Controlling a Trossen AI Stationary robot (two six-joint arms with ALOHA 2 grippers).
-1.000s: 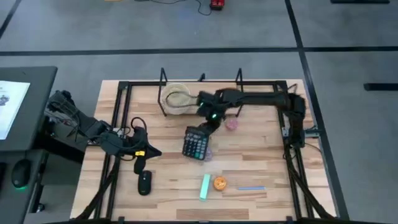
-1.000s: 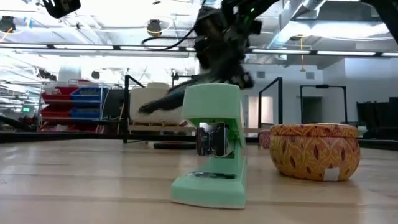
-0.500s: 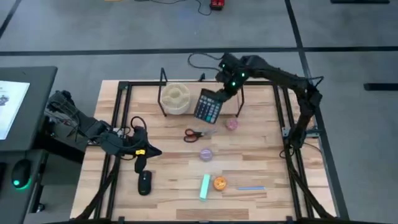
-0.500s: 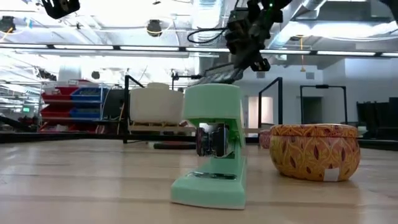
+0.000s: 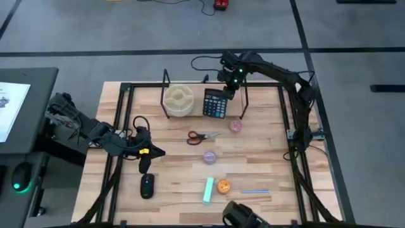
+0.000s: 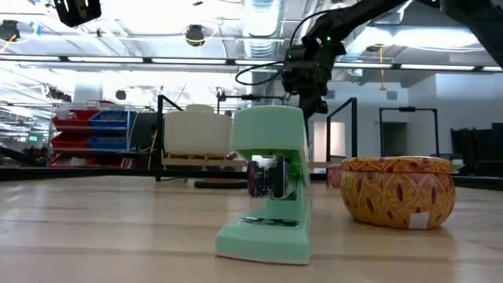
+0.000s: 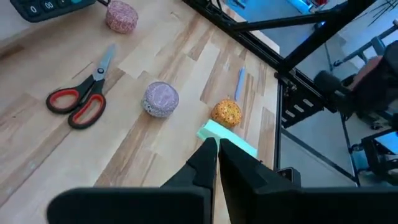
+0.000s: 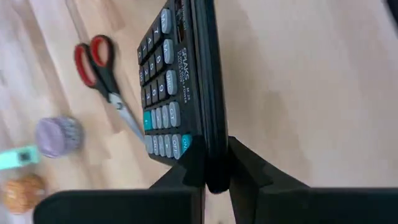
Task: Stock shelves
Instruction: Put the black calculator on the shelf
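Scissors (image 5: 202, 135), mouse (image 5: 147, 185), stapler (image 5: 209, 190) (mint green), patterned tin (image 5: 223, 186).

Setting: large open industrial lab or workshop hall. Evidence: exposed ceiling ducts (image 6: 263, 16) and strip lighting, red and blue parts bins (image 6: 90, 126) on racking in the background, grey floor (image 5: 95, 31) marked with dark tape lines. Pale wooden tabletop (image 5: 259, 158) on black frame rails, monitor desk (image 5: 19, 107) beside it.

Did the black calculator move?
Yes. The black calculator went from mid-table, near the red-handled scissors, up onto the low wooden shelf rack, held by the right gripper.
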